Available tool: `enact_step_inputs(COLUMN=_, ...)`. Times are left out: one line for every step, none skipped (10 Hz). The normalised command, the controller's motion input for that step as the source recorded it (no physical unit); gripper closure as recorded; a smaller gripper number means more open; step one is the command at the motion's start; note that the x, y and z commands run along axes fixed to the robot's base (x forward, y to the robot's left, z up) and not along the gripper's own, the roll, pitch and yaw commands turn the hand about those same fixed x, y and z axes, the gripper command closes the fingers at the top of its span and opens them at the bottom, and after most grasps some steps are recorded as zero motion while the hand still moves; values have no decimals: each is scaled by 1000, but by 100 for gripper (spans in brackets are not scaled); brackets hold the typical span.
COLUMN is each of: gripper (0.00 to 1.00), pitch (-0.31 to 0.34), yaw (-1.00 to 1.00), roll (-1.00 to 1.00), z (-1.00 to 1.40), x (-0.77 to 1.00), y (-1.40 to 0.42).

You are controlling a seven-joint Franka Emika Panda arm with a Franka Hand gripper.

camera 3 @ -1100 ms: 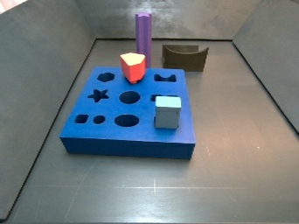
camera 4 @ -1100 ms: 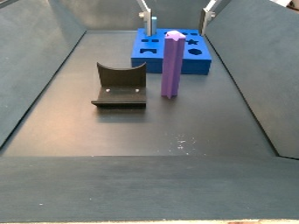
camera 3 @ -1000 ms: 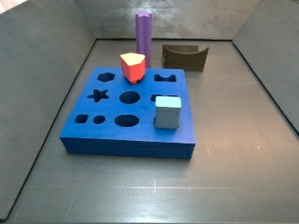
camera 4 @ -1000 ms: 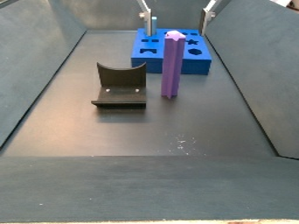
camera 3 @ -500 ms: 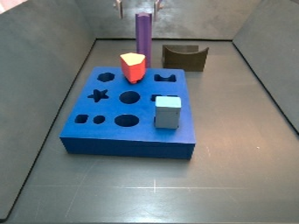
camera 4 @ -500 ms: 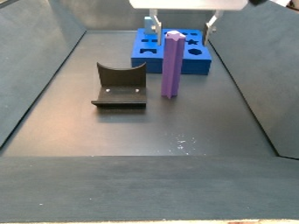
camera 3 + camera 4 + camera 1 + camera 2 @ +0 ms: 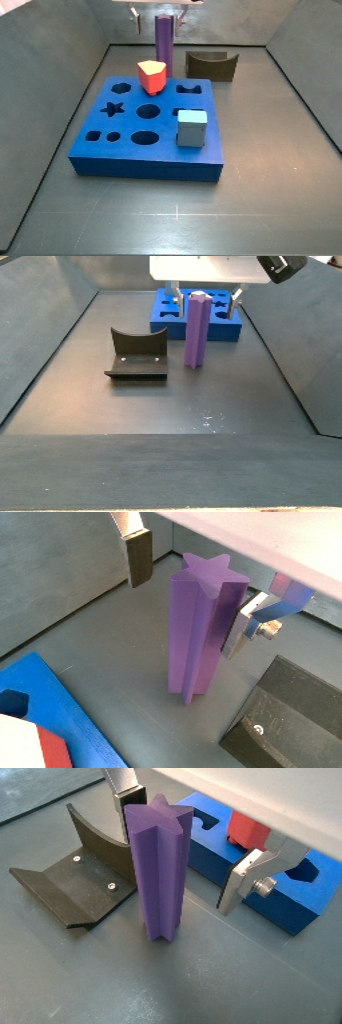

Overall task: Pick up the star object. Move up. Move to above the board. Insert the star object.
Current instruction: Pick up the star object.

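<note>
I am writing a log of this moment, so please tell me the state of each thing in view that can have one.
Tall purple star-section post: upright on the floor, not gripped.
Gripper: jaws open, one on each side of the post top.
Thick blue board: flat, star hole empty.
Red-orange block: standing in the board.
Light-blue cube: on the board.
Dark fixture: empty.

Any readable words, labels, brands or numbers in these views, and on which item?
None can be read. The star object, board, fixture, red-orange block and light-blue cube are all plain. The hand, straddling the star object's top, shows no marking.
</note>
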Motion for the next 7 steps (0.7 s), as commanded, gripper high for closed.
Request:
enact_step_inputs(gripper=0, pitch=0, yaw=0, roll=0, z=0, x=0, y=0)
enact_step_inputs(gripper=100, pitch=0, yaw=0, roll=0, z=0, x=0, y=0)
enact_step_inputs(gripper=100, pitch=0, yaw=0, roll=0, z=0, x=0, y=0)
enact_step_inputs(gripper=100, pitch=0, yaw=0, roll=0, z=0, x=0, y=0)
enact_step_inputs(gripper=100, pitch=0, yaw=0, roll=0, z=0, x=0, y=0)
enact_step_inputs(gripper=100, pitch=0, yaw=0, roll=0, z=0, x=0, y=0)
enact_step_inputs(gripper=100, pitch=0, yaw=0, roll=0, z=0, x=0, y=0)
